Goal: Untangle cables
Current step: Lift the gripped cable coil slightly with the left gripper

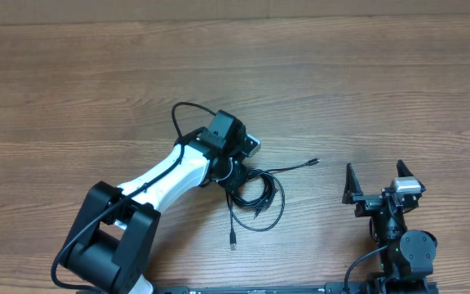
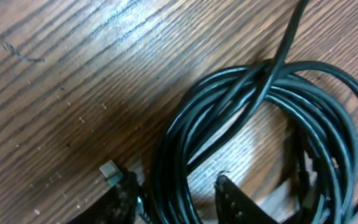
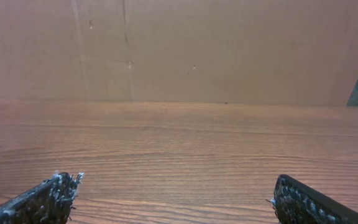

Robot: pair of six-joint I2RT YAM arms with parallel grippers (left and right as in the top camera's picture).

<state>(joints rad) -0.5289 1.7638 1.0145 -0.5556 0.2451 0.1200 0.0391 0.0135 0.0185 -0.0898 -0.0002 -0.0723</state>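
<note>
The cables (image 1: 259, 196) are thin black cords coiled in a loose bundle at the table's middle. One strand runs right to a small plug (image 1: 315, 162), and another ends in a plug (image 1: 232, 242) toward the front. In the left wrist view the coil (image 2: 272, 93) fills the right half, with a small grey connector (image 2: 109, 169) beside the left finger. My left gripper (image 2: 176, 193) is open and straddles several strands of the coil; bare table shows between the strands and the right finger. In the overhead view it sits at the coil's left edge (image 1: 237, 170). My right gripper (image 1: 375, 178) is open and empty, well right of the cables.
The wooden table (image 1: 341, 73) stretches far and wide. The right wrist view shows only the table (image 3: 179, 137), my open right fingers (image 3: 176, 186) and a brown wall behind. The left arm's own thick black cable (image 1: 188, 110) loops above its wrist.
</note>
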